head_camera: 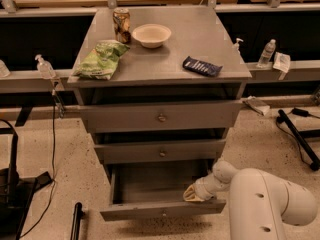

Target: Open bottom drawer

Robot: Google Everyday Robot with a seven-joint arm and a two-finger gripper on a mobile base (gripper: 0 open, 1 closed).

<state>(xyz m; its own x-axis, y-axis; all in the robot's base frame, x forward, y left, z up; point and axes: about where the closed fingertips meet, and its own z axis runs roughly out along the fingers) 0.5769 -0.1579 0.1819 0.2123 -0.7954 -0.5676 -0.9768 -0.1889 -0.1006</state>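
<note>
The bottom drawer is the lowest grey front of the cabinet, with a small round centre knob. It stands pulled out, and its bare inside shows. My gripper is at the end of the white arm. It sits inside the drawer at the right, just behind the front panel. Above are the mid-sized drawer front and the widest drawer front, both shut.
On the cabinet top lie a green chip bag, a can, a white bowl and a blue snack packet. Black stands are on the floor at left and right. Bottles stand on rails at both sides.
</note>
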